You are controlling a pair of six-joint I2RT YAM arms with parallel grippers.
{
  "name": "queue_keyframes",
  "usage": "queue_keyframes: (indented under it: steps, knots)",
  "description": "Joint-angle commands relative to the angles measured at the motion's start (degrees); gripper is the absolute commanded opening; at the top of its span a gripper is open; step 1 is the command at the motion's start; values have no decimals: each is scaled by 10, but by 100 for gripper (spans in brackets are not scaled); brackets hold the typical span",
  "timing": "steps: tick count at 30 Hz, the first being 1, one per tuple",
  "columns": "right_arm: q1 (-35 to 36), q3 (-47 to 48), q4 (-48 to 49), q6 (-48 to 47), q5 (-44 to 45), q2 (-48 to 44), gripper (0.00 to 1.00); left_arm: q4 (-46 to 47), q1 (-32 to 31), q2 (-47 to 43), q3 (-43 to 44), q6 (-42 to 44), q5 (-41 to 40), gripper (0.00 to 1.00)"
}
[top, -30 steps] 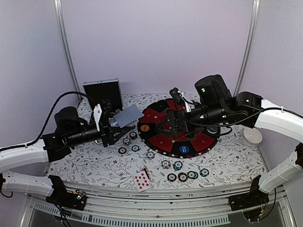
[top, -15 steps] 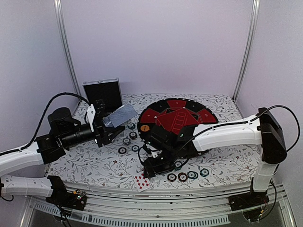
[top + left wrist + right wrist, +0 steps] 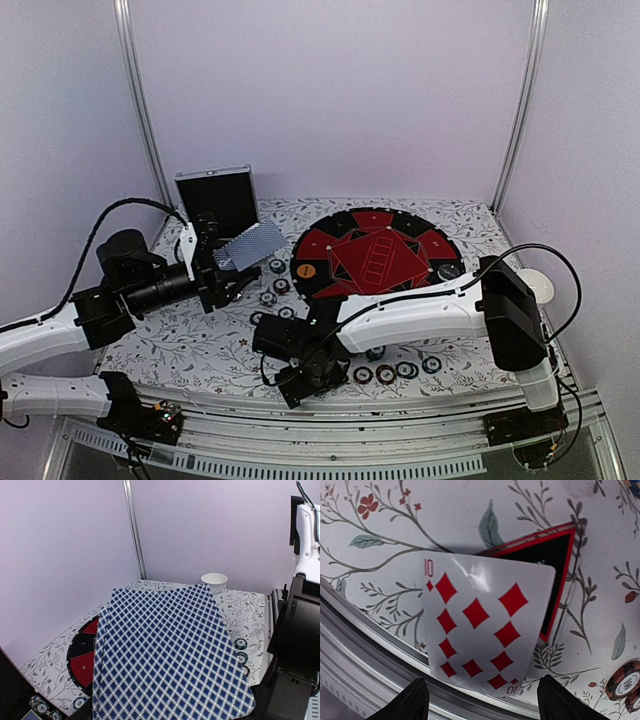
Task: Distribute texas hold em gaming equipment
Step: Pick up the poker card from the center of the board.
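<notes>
1. Red diamonds fill the right wrist view: a face-up ten of diamonds (image 3: 482, 630) lies at the near edge of the desk (image 3: 445, 510), left of centre. Its far corner overlaps a small red-and-black triangle (image 3: 560, 565).
2. A second ago the right claw (image 3: 487, 702) hung over the round mat (image 3: 375, 255) near the middle of the desk. It has since swung across and down to the near edge, and in the top view that arm now hides the card.
3. This claw stands wide, one finger on each side of the card's near end, with nothing between them. I cannot tell whether the tips touch the desk.
4. The left claw (image 3: 225, 262) has drawn back a little toward the left edge. It grips a fan of blue-checked cards (image 3: 170, 655), held clear of the desk.
5. My reading is that the right arm is lining up to take the ten, so the sharing-out is only partly done. A row of chips (image 3: 385, 373) sits just right of that claw along the near edge.
6. The card lies flat and close to the rim, so a pinch may push it off rather than lift it.
</notes>
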Motion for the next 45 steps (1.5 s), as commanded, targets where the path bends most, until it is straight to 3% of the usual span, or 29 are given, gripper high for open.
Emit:
queue_keyframes:
  steps: [1, 21, 30, 39, 45]
  knots:
    - [-2, 6, -46, 30, 40, 2, 75, 12, 7, -9, -4, 7, 10, 52]
    - [-4, 23, 13, 5, 10, 48, 57, 16, 8, -14, -9, 10, 18, 52]
    - [-9, -2, 26, 12, 7, 45, 39, 15, 7, -15, -9, 13, 19, 52]
    - [-18, -36, 74, 14, -18, 20, 5, 15, 7, -14, -9, 13, 22, 52]
    - [-20, -63, 107, 11, -32, -12, 2, 15, 8, -16, -9, 14, 22, 52]
